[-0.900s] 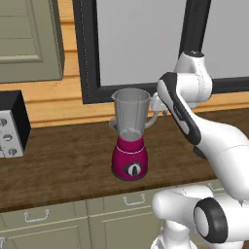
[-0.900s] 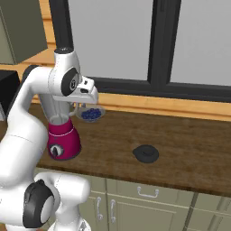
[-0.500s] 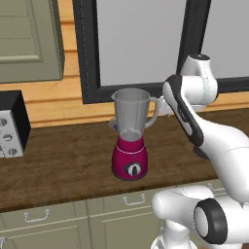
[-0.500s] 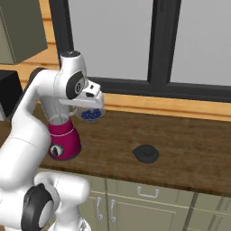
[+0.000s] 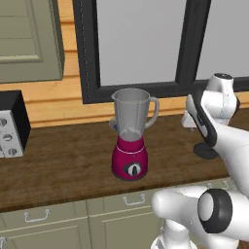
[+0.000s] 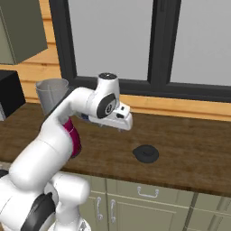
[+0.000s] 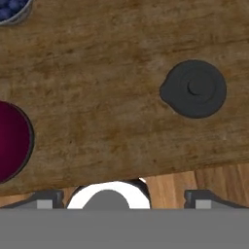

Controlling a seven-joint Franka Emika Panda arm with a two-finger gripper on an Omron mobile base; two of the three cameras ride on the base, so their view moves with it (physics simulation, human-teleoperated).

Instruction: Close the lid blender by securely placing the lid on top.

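pincer [image 7: 124,200] — spread wide, empty | lid [image 7: 193,88] — on counter [image 7: 97,97]

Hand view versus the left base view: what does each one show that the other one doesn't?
The hand view alone shows the lid's raised knob. The left base view alone shows the blender's clear jar, open at the top, its black dial, the window and a black-and-white appliance. Both share the wooden counter and the blender's magenta base.

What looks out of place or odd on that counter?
The lid lies flat on the wooden counter, well off to the side of the blender, whose jar mouth is open. Nothing looks spilled, tipped or damaged.
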